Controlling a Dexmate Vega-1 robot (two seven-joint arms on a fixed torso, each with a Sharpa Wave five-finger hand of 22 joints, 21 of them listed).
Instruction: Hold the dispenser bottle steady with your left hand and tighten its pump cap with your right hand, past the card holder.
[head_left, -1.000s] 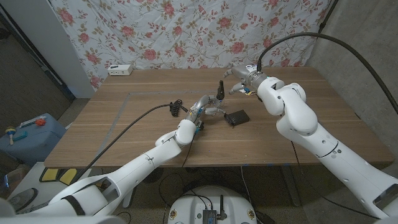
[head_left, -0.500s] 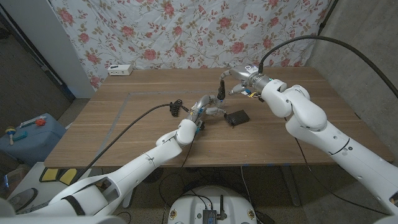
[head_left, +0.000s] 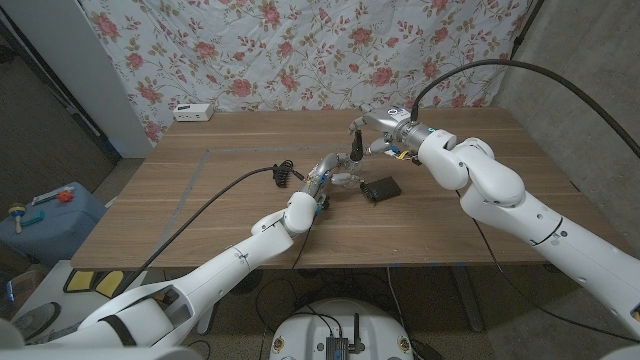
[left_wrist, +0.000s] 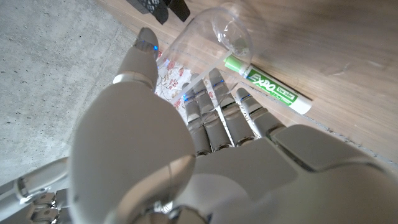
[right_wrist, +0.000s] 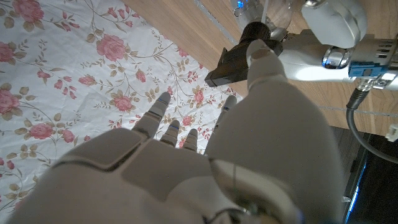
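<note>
- The dispenser bottle (head_left: 347, 176), clear plastic, stood near the middle of the wooden table (head_left: 200, 210), its black pump cap (head_left: 353, 143) on top.
- The left hand (head_left: 328, 175) held the bottle from the robot's left side; in the left wrist view its fingers (left_wrist: 219, 118) were wrapped around the clear wall (left_wrist: 205, 37).
- The right hand (head_left: 382, 131) was at the pump cap, reaching in from the robot's right. In the right wrist view its thumb tip (right_wrist: 261, 53) lay against the dark cap (right_wrist: 239, 59), with the other fingers (right_wrist: 163, 121) stretched out, apart and clear of it. I could not tell whether the cap was actually pinched.
- The card holder (head_left: 381, 188), flat and black, lay on the table just to the right of the bottle, below the right forearm.
- A green-and-white marker (left_wrist: 268, 92) lay on the table beside the bottle's base in the left wrist view.
- A white power strip (head_left: 194, 112) sat at the far left edge of the table, before the floral cloth (head_left: 300, 55).
- A black cable (head_left: 215, 200) ran along the left arm.
</note>
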